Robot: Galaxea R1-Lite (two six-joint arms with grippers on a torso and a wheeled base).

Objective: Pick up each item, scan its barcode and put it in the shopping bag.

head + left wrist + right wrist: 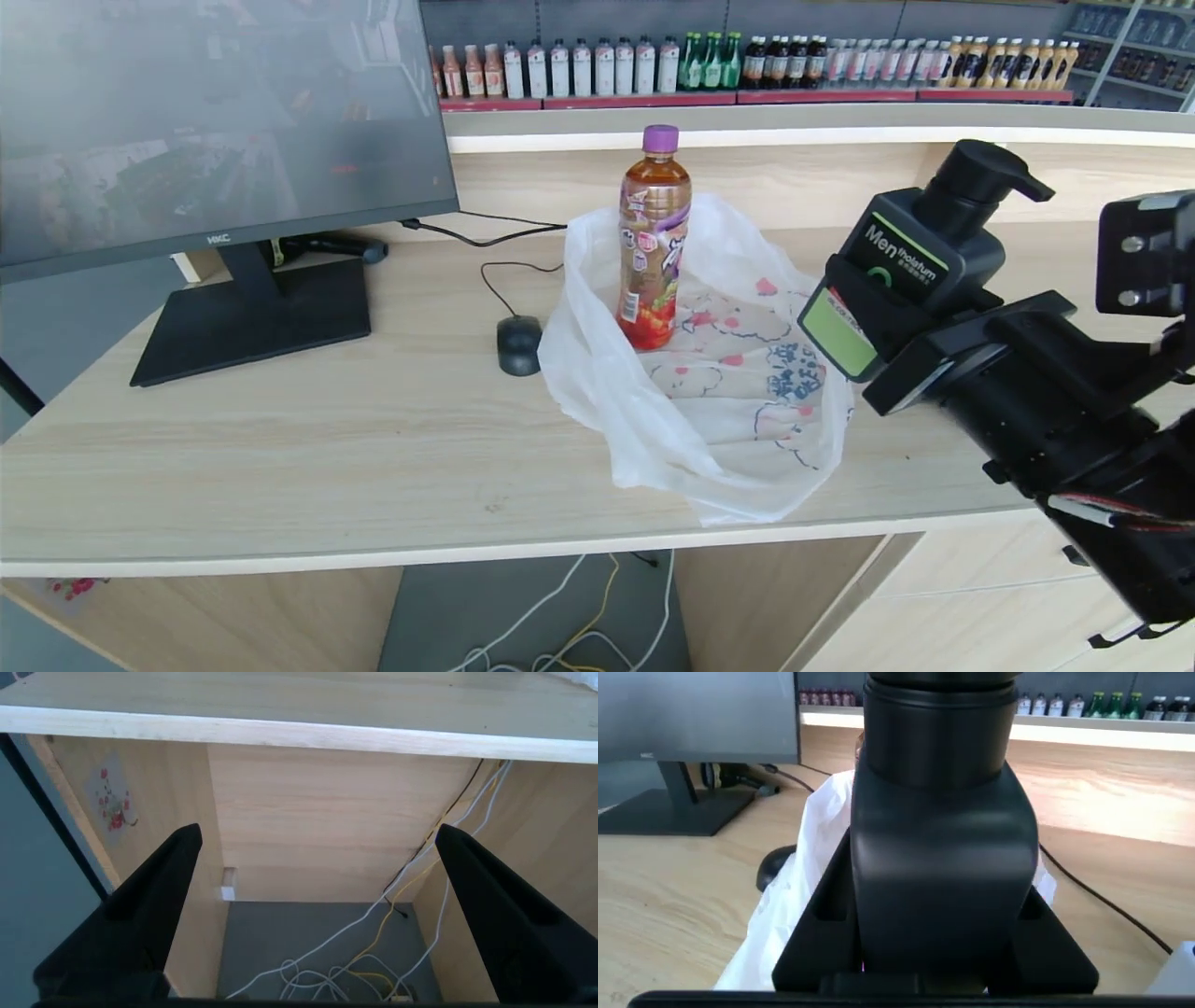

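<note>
A black pump bottle (910, 266) with a green label hangs tilted in the air just right of the shopping bag, my right gripper (934, 341) shut on it. Seen from the right wrist, the pump bottle (938, 849) blocks most of what lies ahead, held in the right gripper (938, 957). The white plastic shopping bag (728, 411) lies open on the counter, and a tea bottle (653, 238) with a purple cap stands upright in it. My left gripper (318, 915) is open and holds nothing, in front of the counter's front edge (299, 733).
A monitor (215, 121) on a black stand occupies the counter's back left, with a handheld barcode scanner (327, 247) behind the stand. A black mouse (519, 343) lies just left of the bag. Loose cables (374, 952) hang under the counter. Bottles (747, 63) line a far shelf.
</note>
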